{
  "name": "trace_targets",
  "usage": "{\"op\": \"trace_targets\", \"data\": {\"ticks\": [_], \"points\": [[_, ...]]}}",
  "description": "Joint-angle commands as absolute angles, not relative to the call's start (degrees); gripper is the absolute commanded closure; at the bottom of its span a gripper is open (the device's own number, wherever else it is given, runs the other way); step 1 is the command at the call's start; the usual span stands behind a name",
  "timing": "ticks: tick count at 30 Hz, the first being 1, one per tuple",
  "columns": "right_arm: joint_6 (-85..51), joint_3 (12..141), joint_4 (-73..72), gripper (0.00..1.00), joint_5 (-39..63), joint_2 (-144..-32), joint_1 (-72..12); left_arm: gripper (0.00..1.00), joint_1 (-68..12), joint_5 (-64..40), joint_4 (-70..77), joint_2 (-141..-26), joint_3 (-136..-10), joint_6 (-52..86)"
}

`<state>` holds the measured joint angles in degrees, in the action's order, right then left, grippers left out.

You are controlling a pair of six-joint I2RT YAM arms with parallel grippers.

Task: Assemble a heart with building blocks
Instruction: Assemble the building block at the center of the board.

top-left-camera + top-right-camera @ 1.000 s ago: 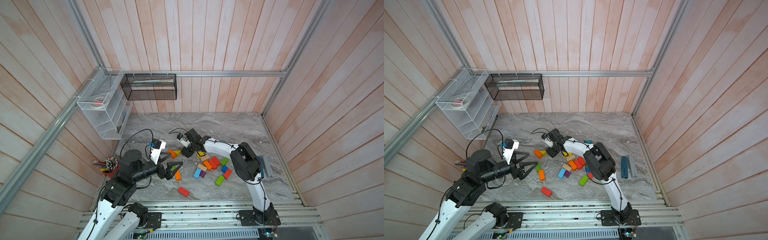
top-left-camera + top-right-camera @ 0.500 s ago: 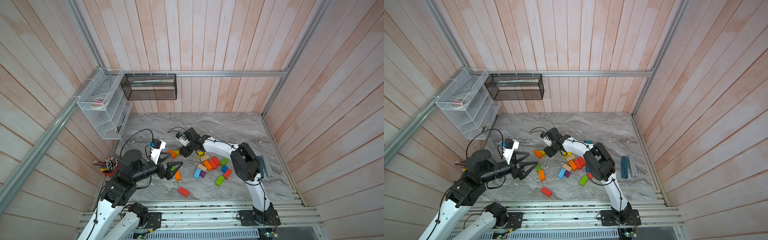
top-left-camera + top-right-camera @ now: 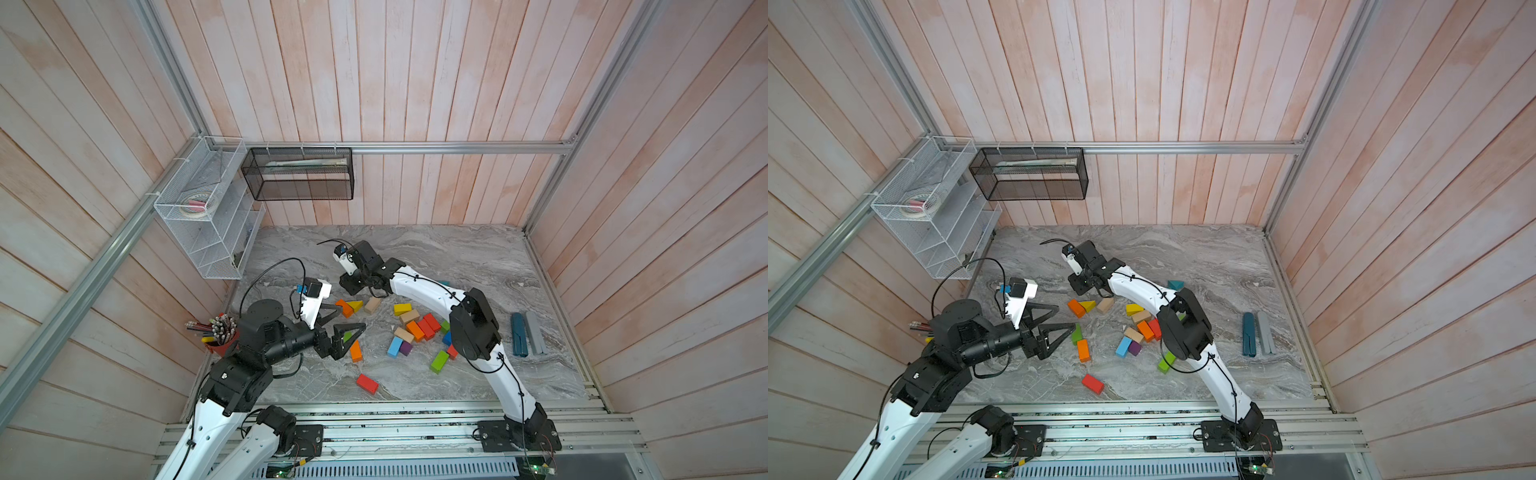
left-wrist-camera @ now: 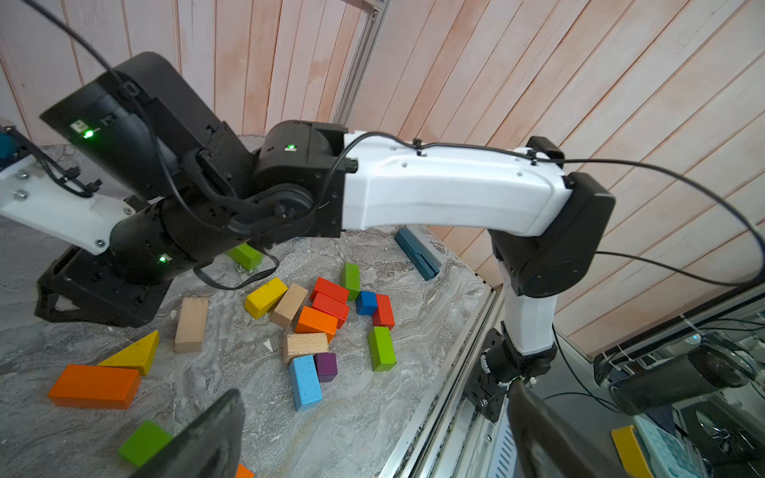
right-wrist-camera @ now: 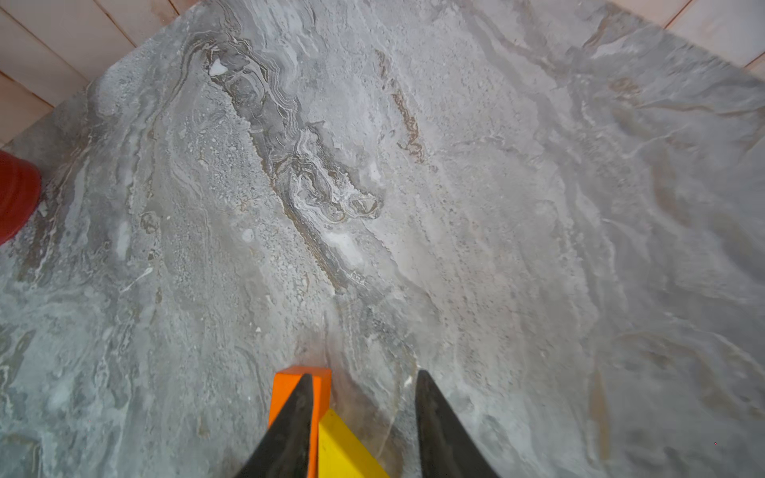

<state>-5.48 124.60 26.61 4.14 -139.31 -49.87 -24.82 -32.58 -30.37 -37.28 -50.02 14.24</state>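
Left of the block cluster (image 3: 415,328) in a top view, the yellow wedge (image 3: 355,305) lies on the tabletop (image 3: 457,257) against the orange brick (image 3: 344,307), with the right gripper's (image 5: 364,374) part-open, not-yet-clamped fingers (image 5: 289,426) raised above and beyond it; the left gripper (image 3: 352,318) hangs wide open nearby.

The far half of the worktop (image 3: 436,249) lies bare for passage, the blocks (image 3: 414,330) crowd its middle with the right arm (image 3: 424,291) spanning low over them, the pencil cup (image 3: 219,337) stands at the left edge, and what seem two flat bars (image 3: 518,332) lie near the right edge.
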Motion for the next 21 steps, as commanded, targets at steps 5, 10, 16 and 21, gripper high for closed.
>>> {"op": "trace_targets", "data": {"ticks": [5,10,16,21], "points": [[-13.3,133.1,36.2,0.65,-0.5,-146.0,-50.5,0.00,-25.1,-32.8,-29.3,-36.1,-48.9,14.4],[-13.4,131.7,36.2,0.67,-0.6,-145.8,-50.6,0.00,-25.1,-32.9,-29.0,-36.1,-48.6,14.5],[-11.6,130.4,36.8,0.68,-1.1,-145.8,-51.1,0.00,-25.1,-32.9,-29.0,-35.9,-48.6,14.6],[-10.2,129.7,37.0,0.68,-1.1,-145.6,-51.4,0.00,-25.1,-33.0,-28.9,-35.9,-48.6,14.7]]}}
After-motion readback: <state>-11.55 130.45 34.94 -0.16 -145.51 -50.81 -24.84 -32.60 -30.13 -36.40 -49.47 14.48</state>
